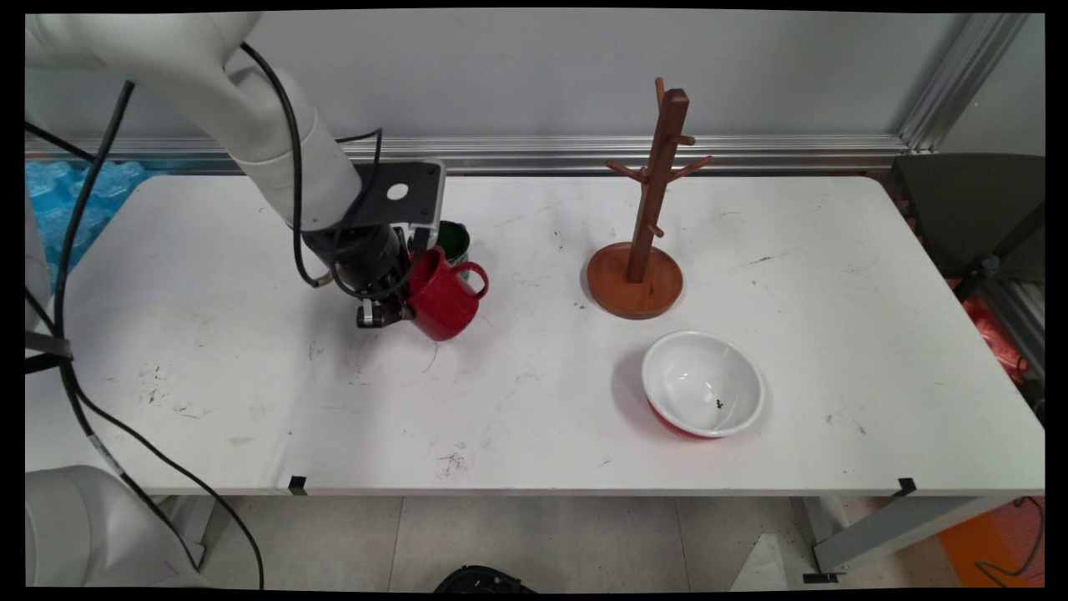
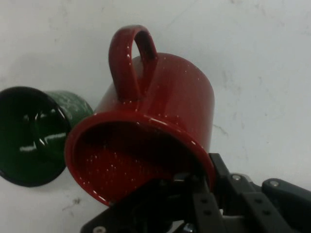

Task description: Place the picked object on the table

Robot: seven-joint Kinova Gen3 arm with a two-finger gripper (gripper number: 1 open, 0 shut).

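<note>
Gripper clamping tilted red mug (rim), green cup beside

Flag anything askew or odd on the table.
The red mug is tilted, gripped at its rim by the end effector, mouth toward the arm. A dark speck lies in the white bowl. The rack stands upright.

Main view: fixed, above the table's near side, facing the wall.
Hand view: close.
Shared: red mug.
</note>
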